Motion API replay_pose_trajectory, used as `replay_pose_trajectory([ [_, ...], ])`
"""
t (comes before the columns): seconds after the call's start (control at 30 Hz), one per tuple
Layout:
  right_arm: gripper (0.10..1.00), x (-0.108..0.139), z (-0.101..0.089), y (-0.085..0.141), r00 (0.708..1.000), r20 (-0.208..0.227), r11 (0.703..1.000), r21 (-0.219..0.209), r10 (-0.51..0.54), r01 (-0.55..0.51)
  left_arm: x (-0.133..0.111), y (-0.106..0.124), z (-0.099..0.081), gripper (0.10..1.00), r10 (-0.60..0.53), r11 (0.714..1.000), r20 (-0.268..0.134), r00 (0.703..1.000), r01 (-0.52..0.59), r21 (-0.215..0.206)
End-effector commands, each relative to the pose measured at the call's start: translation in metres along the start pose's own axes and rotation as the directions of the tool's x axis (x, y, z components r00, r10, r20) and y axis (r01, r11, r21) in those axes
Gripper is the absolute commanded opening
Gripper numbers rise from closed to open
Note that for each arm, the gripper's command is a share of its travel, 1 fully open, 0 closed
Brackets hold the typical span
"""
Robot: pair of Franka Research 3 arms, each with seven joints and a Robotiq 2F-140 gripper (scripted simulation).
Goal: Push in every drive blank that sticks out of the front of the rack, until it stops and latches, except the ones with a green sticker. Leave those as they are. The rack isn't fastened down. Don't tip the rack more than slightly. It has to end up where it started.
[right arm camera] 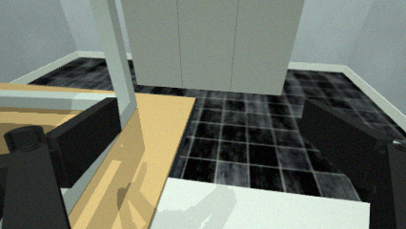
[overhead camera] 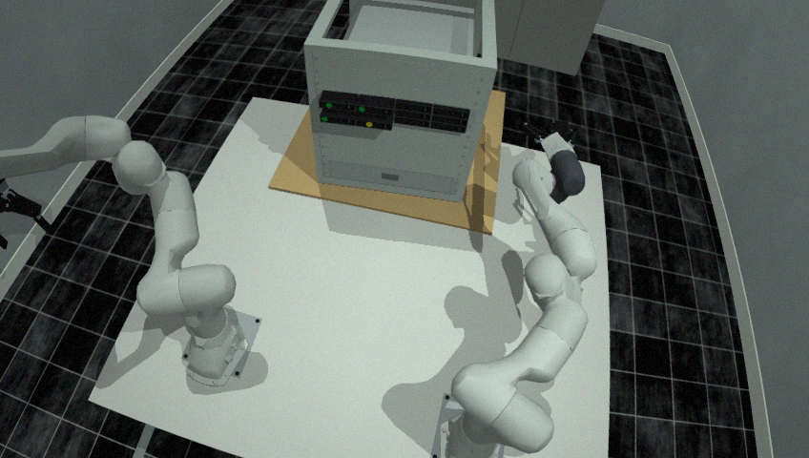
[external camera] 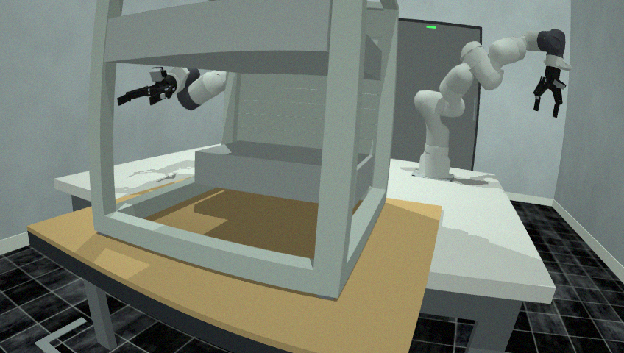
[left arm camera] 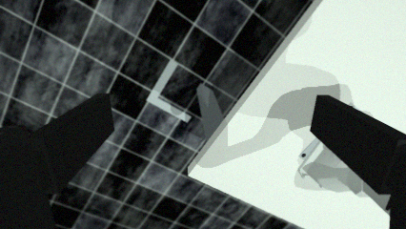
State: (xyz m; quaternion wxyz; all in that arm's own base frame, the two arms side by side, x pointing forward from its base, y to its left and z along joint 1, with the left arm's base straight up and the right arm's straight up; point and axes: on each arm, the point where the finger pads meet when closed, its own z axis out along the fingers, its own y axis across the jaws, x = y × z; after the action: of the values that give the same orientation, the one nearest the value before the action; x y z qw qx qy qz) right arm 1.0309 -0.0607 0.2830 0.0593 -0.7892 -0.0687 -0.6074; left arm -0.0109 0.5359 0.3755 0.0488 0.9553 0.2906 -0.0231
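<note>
A white bench (overhead camera: 368, 283) (external camera: 481, 257) (left arm camera: 257, 186) (right arm camera: 286, 210) reaches below and behind the right hand (overhead camera: 546, 126) (external camera: 135, 101) (right arm camera: 211, 114); the left hand (overhead camera: 25, 237) (external camera: 546, 109) (left arm camera: 213, 113) hangs out past its side edge. A tan board (overhead camera: 295, 170) (external camera: 371, 315) (right arm camera: 167, 119), left of the right hand, carries the upright rack (overhead camera: 397, 153) (external camera: 337, 174) (right arm camera: 111, 52). Two metal base plates (overhead camera: 252, 326) are on the bench, well apart, each behind its own hand.
</note>
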Motion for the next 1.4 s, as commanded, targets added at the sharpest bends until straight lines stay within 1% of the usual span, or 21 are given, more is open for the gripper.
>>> replay_pose_trajectory([
  [0.0,1.000,0.000,0.000,0.000,1.000,0.000,1.000,0.000,0.000,0.000,0.004,-0.002,-0.008,1.000,-0.100,0.995,-0.021,0.995,0.101,0.011],
  [0.07,1.000,0.000,0.000,0.000,1.000,0.000,1.000,0.000,0.000,0.000,0.005,-0.004,-0.015,1.000,-0.126,0.992,-0.036,0.991,0.127,0.025],
  [0.1,1.000,0.000,0.000,0.000,1.000,0.000,1.000,0.000,0.000,0.000,0.005,-0.004,-0.015,1.000,-0.126,0.992,-0.036,0.991,0.127,0.025],
  [0.17,1.000,0.000,0.000,0.000,1.000,0.000,1.000,0.000,0.000,0.000,0.007,-0.006,-0.022,1.000,-0.148,0.988,-0.049,0.988,0.150,0.036],
  [0.23,1.000,0.000,0.000,0.000,1.000,0.000,1.000,0.000,0.000,0.000,0.007,-0.006,-0.022,1.000,-0.148,0.988,-0.049,0.988,0.150,0.036],
  [0.37,1.000,0.000,0.000,0.000,1.000,0.000,1.000,0.000,0.000,0.000,0.008,-0.009,-0.031,1.000,-0.180,0.982,-0.070,0.981,0.183,0.051],
  [0.53,1.000,0.000,0.000,0.000,1.000,0.000,1.000,0.000,0.000,0.000,0.009,-0.010,-0.037,1.000,-0.199,0.977,-0.084,0.976,0.205,0.060],
  [1.37,1.000,0.000,0.000,0.000,1.000,0.000,1.000,0.000,0.000,0.000,0.010,-0.011,-0.039,1.000,-0.205,0.976,-0.088,0.975,0.211,0.063],
])
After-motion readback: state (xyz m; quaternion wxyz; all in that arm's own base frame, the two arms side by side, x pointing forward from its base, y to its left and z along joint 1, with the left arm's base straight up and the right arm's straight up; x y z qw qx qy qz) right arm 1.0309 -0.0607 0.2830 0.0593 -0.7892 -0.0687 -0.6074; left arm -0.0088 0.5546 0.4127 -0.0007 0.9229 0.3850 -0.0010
